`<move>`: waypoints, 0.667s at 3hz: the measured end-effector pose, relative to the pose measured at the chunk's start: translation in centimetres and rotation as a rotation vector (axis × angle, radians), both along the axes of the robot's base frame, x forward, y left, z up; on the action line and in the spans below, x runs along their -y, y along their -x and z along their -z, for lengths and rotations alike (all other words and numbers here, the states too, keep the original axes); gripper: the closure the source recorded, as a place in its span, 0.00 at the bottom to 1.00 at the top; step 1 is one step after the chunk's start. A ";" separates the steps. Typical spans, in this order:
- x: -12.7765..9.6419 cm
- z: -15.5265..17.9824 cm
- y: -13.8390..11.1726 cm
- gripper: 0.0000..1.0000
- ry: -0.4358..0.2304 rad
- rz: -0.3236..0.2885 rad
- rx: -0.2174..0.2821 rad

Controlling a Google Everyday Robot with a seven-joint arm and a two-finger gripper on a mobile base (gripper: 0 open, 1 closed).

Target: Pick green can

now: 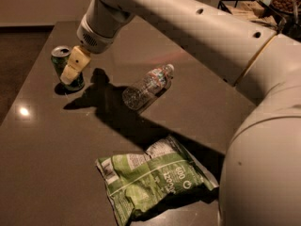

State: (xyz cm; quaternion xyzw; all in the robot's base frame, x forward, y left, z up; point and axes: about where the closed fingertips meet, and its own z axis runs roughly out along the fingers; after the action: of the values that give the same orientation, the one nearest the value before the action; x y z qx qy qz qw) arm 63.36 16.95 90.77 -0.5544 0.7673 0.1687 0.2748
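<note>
The green can (pixel 62 64) stands upright near the far left of the dark table (pixel 56 173), silver top showing. My gripper (pixel 71 70) hangs from the white arm that reaches in from the upper right. Its pale yellow finger (pixel 75 63) lies across the can's right side, touching or just in front of it. The other finger is hidden.
A clear plastic bottle (pixel 146 86) lies on its side in the table's middle. A green-and-white snack bag (pixel 155 178) lies near the front. The table's left edge runs just left of the can. A dark wire basket (pixel 244 7) stands at the far right.
</note>
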 end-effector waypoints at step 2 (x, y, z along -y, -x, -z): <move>-3.5 0.7 -0.4 0.19 -0.023 -0.020 -0.013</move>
State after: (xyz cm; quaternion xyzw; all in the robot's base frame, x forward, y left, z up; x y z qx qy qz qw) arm 63.71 20.49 90.07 -0.5579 0.7613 0.1839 0.2747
